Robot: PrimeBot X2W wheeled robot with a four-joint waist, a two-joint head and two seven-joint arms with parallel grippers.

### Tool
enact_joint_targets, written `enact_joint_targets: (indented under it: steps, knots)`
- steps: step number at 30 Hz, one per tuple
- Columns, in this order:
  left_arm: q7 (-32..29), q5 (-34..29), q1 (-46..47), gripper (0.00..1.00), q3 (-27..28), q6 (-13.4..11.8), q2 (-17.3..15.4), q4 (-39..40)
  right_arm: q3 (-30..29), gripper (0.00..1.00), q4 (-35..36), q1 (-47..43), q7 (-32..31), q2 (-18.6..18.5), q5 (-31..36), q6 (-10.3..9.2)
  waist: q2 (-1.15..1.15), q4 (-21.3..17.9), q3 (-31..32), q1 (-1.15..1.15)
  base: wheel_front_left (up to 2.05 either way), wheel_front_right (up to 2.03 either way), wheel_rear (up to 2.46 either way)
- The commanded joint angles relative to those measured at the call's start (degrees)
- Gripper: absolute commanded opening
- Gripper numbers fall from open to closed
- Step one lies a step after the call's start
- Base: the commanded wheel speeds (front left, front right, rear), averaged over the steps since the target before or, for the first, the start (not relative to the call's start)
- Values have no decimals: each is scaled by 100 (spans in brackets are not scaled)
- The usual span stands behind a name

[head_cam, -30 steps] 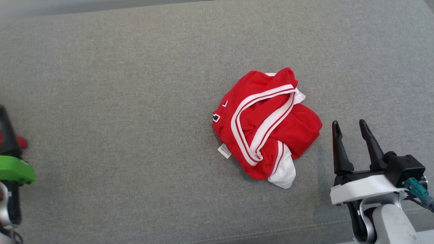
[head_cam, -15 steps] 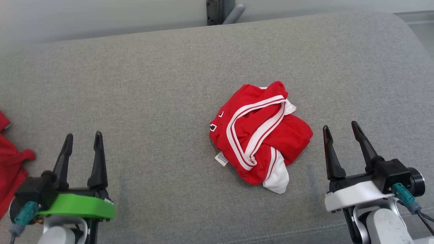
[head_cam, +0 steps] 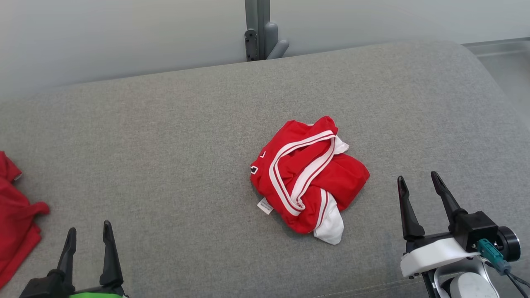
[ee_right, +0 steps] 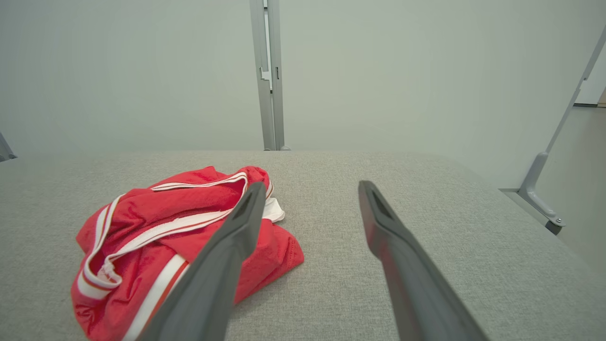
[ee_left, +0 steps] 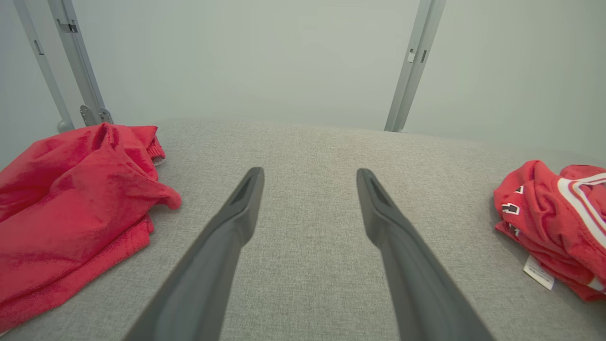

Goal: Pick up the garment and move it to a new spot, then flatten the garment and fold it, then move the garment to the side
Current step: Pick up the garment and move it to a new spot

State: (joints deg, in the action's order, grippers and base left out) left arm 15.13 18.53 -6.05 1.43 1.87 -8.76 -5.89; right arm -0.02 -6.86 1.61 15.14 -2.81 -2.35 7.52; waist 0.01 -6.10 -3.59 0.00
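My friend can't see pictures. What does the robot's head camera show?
A crumpled red garment with white stripes lies in the middle of a grey cushion. The right gripper is open just beside it, not touching, and the left gripper is open at the lower left, near another red cloth at the left edge.

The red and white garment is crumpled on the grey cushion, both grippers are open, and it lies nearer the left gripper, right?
Not quite. The garment lies nearer the right gripper, not the left gripper, as the head view shows. The rest holds: it is crumpled on the grey cushion and both grippers are open.
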Motion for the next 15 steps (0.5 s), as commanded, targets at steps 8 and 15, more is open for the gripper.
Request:
enact_joint_targets:
  steps: [8, 15]
  knots:
    - [3, -330, -293, 100, 480, 308, 285, 3, -56, 100, -72, -172, 1, -14, -49, -6, -1, 57, 202, 0, 0, 0, 0]
    - [3, -431, -256, 100, 667, 419, 407, -26, -42, 100, -84, -197, 1, -14, -97, -6, -1, 58, 220, 0, 0, 0, 0]
